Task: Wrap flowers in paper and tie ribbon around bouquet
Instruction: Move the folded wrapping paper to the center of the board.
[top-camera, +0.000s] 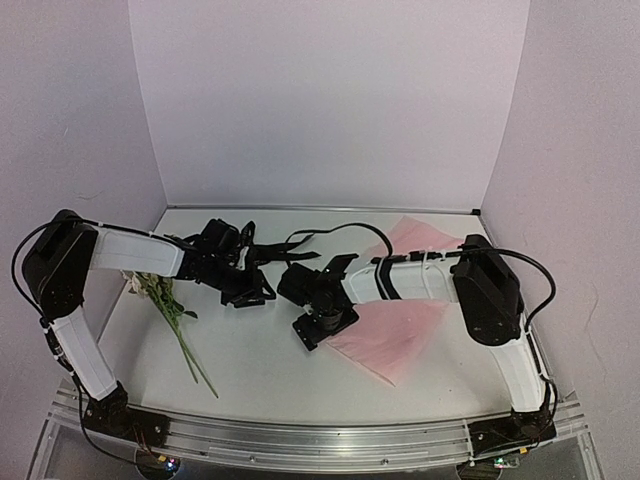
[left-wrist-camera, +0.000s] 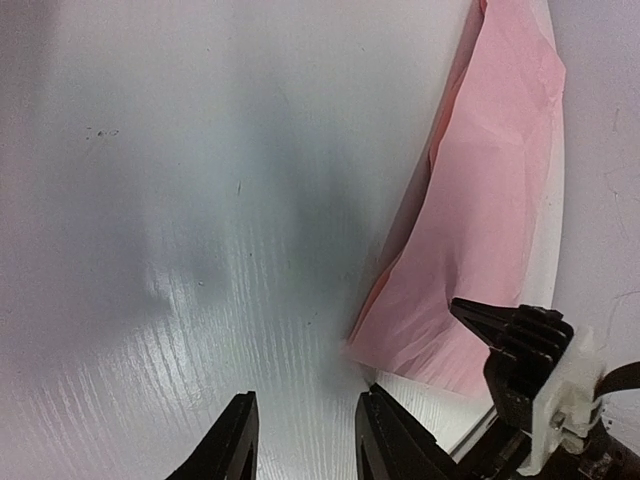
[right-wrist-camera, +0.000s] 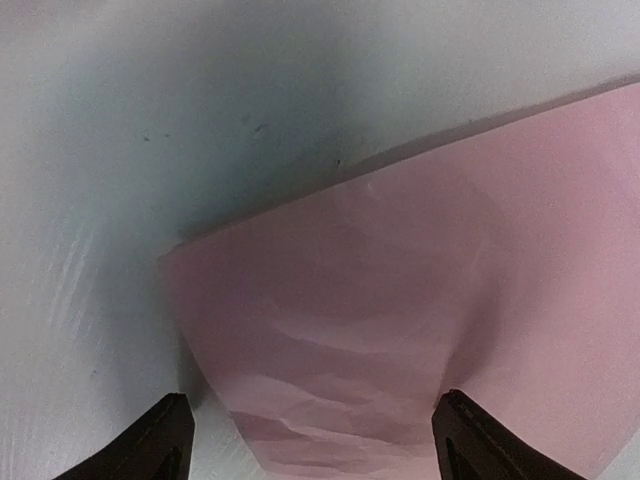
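1. The right pincer (right-wrist-camera: 313, 396) has its jaws spread wide and grips nothing.
2. The paper (right-wrist-camera: 420, 280) lies on the bench (right-wrist-camera: 90, 200) directly beneath this pincer, one corner between its fingers.
3. The left pincer (left-wrist-camera: 307, 395) has its jaws partly apart and empty, with bare bench beneath. The paper edge lies ahead to its right.
4. The flowers (top-camera: 165, 300) lie to the left of the left pincer, well apart from the paper.
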